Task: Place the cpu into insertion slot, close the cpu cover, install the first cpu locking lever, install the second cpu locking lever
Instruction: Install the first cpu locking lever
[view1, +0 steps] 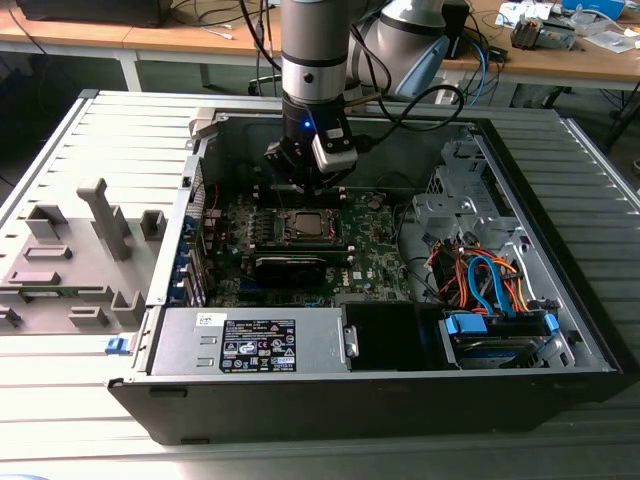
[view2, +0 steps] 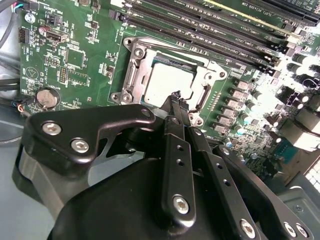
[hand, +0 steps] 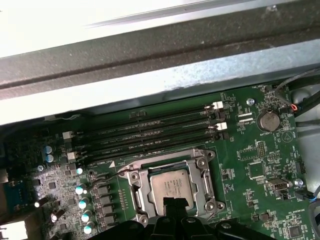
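The cpu (view2: 167, 82) (hand: 171, 184) lies flat in the insertion slot (view1: 303, 225) on the green motherboard, its silver-grey top showing. The silver cpu cover (view2: 134, 65) (hand: 170, 162) lies down around it, framing the chip through its square opening. My gripper (view2: 176, 97) (hand: 172, 202) (view1: 303, 190) hangs right at the socket's edge with its thin black fingers (view2: 172, 150) pressed together. The tips meet over the cover's rim beside the chip, and I see nothing between them. A thin wire lever (hand: 105, 169) runs beside the socket.
Black memory slots (hand: 150, 132) (view2: 210, 30) run beside the socket, next to the case wall (hand: 150, 75). A coin battery (hand: 270, 120) sits on the board. A black card (view1: 290, 265), the power supply (view1: 250, 340) and cables (view1: 490, 280) fill the case. A grey fixture (view1: 70, 260) stands outside.
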